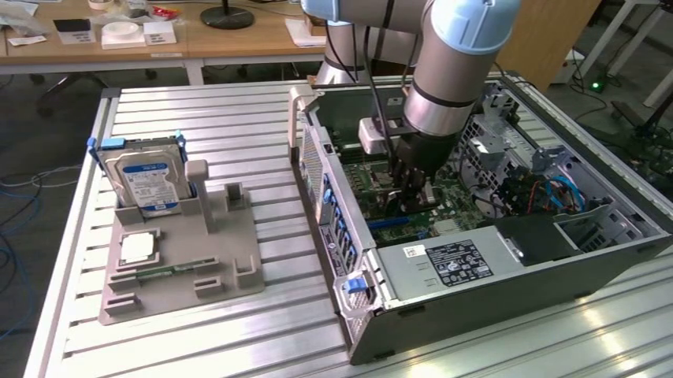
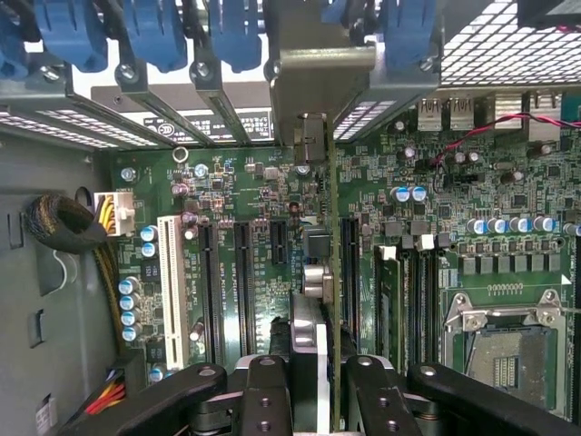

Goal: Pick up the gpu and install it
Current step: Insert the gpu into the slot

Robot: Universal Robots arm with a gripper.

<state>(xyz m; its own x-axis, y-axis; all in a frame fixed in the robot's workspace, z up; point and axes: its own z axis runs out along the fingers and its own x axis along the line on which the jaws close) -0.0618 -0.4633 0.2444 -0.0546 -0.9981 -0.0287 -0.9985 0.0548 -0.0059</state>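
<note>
Open grey desktop computer case (image 1: 494,260) lying on its side on the ribbed aluminium table (image 1: 210,118); your arm reaches down into it. The step in hand is the install: the pickup is done. Green motherboard (image 2: 227,200) with its row of long black expansion slots (image 2: 243,286) fills the case floor. The thin dark gpu card with its metal end bracket (image 2: 313,136) stands edge-on above the board, pinched between the black fingers (image 2: 268,395) of your gripper (image 2: 313,400). Judged from this, the next move calls for a straight press with the card edge lined up on its slot (bracket tongue meeting the rear frame). Outside, the silver hard drive with blue label (image 1: 145,183) stands in the grey holder (image 1: 179,260). The power supply's white label (image 1: 458,262) carries print too small to read
</note>
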